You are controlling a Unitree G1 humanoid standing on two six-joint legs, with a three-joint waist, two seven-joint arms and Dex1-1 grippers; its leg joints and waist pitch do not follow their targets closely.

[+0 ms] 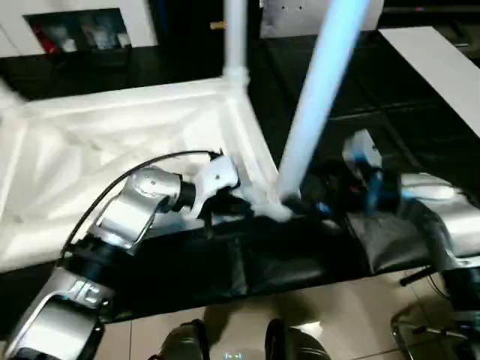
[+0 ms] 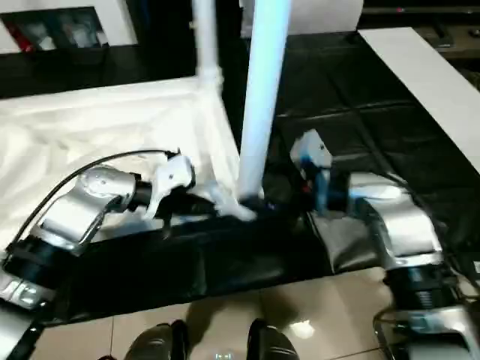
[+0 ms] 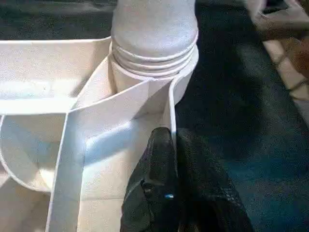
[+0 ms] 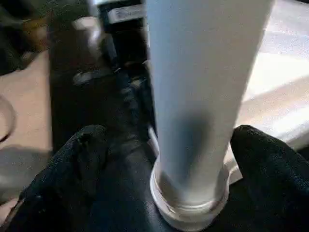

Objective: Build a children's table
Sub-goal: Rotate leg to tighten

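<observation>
A: Head views?
B: Upturned top (image 1: 112, 142) flat on the black cover (image 1: 300, 255). Far leg (image 1: 235, 37) upright in its corner. Second leg (image 1: 322, 97) rising from the near right corner, long axis tipped away and toward the right arm's side. Left gripper (image 1: 229, 204) at the rim just beside that corner, right gripper (image 1: 319, 204) at the leg's foot from the other side. Both about equally near.

A: Left wrist view?
B: Black fingers (image 3: 161, 154) pinched on the rim wall of the top. Socket (image 3: 154, 63) directly ahead, leg's ringed end sitting in it. Depth of seating hard to judge.

A: Right wrist view?
B: Leg standing straight up between two spread fingers (image 4: 91, 159), a clear gap on one side, the other near or perhaps touching. No squeeze on it, by the look.

A: Hidden?
B: Upper ends of both legs cut off. Near corner itself smeared and crowded in the head views. Remaining two corners and any other legs not made out.
</observation>
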